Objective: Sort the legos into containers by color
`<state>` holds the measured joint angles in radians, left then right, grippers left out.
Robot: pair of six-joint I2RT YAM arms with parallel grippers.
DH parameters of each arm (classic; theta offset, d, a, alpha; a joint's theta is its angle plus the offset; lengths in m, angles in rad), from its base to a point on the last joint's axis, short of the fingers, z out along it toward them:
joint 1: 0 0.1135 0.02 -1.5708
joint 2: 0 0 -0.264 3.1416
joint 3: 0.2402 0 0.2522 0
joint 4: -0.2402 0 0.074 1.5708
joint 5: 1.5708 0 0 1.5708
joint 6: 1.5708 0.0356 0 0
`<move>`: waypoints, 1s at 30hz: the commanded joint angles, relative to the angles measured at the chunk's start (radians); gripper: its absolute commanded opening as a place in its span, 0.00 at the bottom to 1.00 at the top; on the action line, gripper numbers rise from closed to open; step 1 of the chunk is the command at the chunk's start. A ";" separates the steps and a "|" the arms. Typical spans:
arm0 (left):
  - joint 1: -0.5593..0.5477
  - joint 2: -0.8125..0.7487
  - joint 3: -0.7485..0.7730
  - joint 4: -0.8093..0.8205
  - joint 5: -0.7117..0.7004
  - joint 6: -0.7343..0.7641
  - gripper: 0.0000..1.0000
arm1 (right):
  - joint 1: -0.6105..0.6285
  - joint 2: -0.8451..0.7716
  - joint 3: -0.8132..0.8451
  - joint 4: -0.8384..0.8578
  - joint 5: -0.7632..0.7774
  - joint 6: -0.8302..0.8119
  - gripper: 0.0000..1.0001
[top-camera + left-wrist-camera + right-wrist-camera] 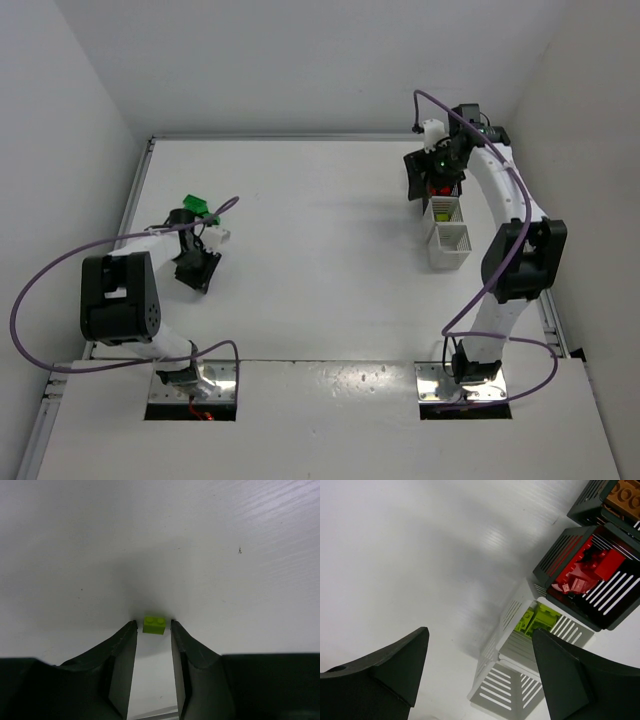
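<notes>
The left gripper (152, 624) straddles a lime-yellow lego brick (154, 624) on the table's (160, 540) left side, jaws apart and not touching it; the right gripper (480, 631) gapes wide above the far-right slatted bins (512, 615)

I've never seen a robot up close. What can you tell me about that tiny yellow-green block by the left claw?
The block is a small lime-green plastic brick with two round studs on top. It sits upright on the white table, between the tips of the left claw, a thin gap on each side, so only the table seems to touch it.
</notes>
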<state>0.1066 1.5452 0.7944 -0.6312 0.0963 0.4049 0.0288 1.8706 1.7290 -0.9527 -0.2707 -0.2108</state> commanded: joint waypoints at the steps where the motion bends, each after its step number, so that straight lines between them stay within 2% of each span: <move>1: -0.013 0.029 0.006 0.030 0.000 0.005 0.39 | 0.011 0.002 0.047 0.003 -0.002 -0.012 0.83; 5: -0.013 0.020 -0.004 0.030 0.000 0.023 0.31 | 0.020 0.002 0.047 0.003 -0.002 -0.021 0.83; 8: -0.013 0.010 -0.015 0.030 0.016 0.035 0.26 | 0.029 -0.020 0.021 -0.008 -0.083 -0.021 0.83; 11: -0.013 -0.039 -0.006 0.021 0.075 0.057 0.18 | 0.029 -0.039 -0.063 -0.008 -0.234 0.045 0.82; 15: -0.024 -0.112 0.109 -0.027 0.334 0.038 0.17 | 0.039 -0.062 -0.207 0.023 -0.594 0.175 0.76; 16: -0.024 -0.122 0.135 -0.027 0.382 0.028 0.17 | 0.039 -0.062 -0.239 0.058 -0.661 0.241 0.75; 17: -0.048 -0.135 0.161 -0.038 0.423 0.000 0.17 | 0.039 -0.062 -0.309 0.086 -0.800 0.282 0.75; 18: -0.059 -0.135 0.207 -0.038 0.510 -0.017 0.17 | 0.039 -0.062 -0.342 0.115 -0.859 0.327 0.73; 22: -0.146 -0.181 0.270 0.013 0.677 -0.121 0.17 | 0.086 0.004 -0.407 0.273 -1.126 0.520 0.70; 25: -0.258 -0.221 0.296 0.115 0.677 -0.239 0.17 | 0.134 0.061 -0.333 0.400 -1.191 0.669 0.70; 26: -0.312 -0.221 0.307 0.160 0.677 -0.288 0.17 | 0.146 0.071 -0.322 0.490 -1.191 0.770 0.70; 28: -0.355 -0.231 0.322 0.198 0.677 -0.336 0.17 | 0.178 0.087 -0.292 0.604 -1.202 0.894 0.70; 30: -0.380 -0.231 0.344 0.243 0.687 -0.391 0.17 | 0.198 0.099 -0.278 0.796 -1.202 1.091 0.70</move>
<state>-0.2512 1.3369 1.0958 -0.4919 0.7204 0.1406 0.1974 1.9736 1.3811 -0.4778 -1.3632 0.5701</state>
